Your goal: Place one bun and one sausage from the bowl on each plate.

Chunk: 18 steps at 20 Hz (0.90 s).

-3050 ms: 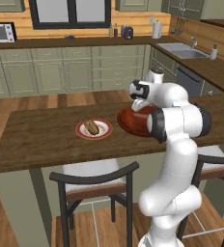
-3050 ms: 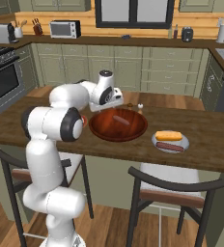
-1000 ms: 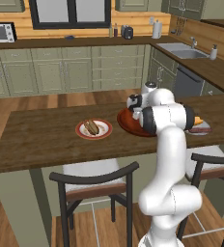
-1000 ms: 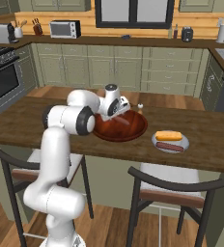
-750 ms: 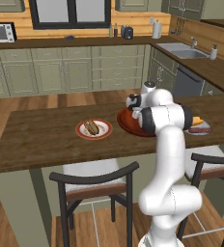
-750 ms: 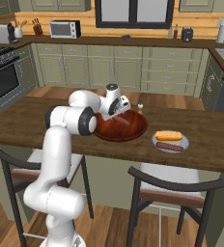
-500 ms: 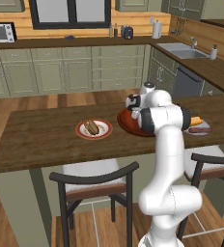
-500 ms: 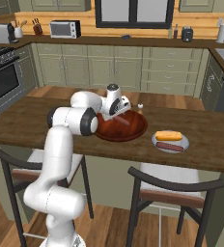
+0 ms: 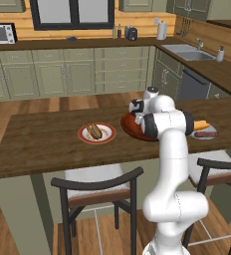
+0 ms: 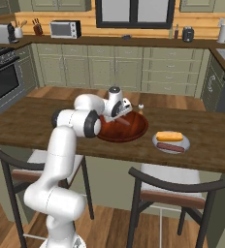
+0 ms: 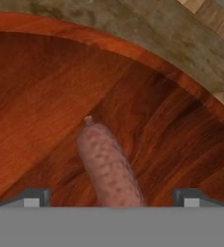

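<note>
Arm folded forward, wrist tipped down over the bowl point(image 10: 134, 131), tool point(image 11: 112, 200) spread wide astride the sausage point(image 11: 109, 166) on the bowl's floor, grey plate point(image 10: 158, 142) right of bowl, rimmed plate point(image 9: 82, 136) left of it

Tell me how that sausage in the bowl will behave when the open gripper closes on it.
The sausage is round and smooth, so it may roll or slip. The bowl looks glossy, giving little friction. It lies between the gripper tips, so centring seems good.
</note>
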Tool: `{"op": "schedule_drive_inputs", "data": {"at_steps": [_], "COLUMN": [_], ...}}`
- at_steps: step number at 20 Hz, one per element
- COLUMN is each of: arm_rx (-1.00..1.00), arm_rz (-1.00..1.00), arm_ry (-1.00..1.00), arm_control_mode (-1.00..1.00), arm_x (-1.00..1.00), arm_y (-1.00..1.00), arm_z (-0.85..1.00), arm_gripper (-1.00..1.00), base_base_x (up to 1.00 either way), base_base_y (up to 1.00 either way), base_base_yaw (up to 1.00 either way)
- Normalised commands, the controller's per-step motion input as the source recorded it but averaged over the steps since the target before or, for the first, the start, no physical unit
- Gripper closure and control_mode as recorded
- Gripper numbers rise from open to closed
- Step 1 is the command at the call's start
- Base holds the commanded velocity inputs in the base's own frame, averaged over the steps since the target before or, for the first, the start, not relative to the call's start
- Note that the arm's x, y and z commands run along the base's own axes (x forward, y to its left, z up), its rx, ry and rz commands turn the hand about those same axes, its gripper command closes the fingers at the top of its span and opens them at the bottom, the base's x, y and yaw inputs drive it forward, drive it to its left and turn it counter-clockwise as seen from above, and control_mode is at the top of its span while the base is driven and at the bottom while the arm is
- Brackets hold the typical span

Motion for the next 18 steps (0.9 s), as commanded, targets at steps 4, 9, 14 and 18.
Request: {"op": "schedule_drive_inputs", "data": {"at_steps": [4, 9, 14, 18], "arm_rx": [0.0, 0.0, 0.0, 0.0], "arm_rz": [0.01, 0.01, 0.01, 0.01], "arm_ry": [0.0, 0.0, 0.0, 0.0], "arm_control_mode": [-1.0, -1.0, -1.0, -1.0], "arm_x": [0.01, 0.0, 0.0, 0.0], "arm_y": [0.0, 0.0, 0.0, -0.01], "arm_z": [-0.06, -0.09, -0.1, -0.03], "arm_gripper": [-1.0, -1.0, -1.0, -1.0], "base_base_x": [0.0, 0.0, 0.0, 0.0], "base_base_y": [0.0, 0.0, 0.0, 0.0], "base_base_yaw": [0.0, 0.0, 0.0, 0.0]}}
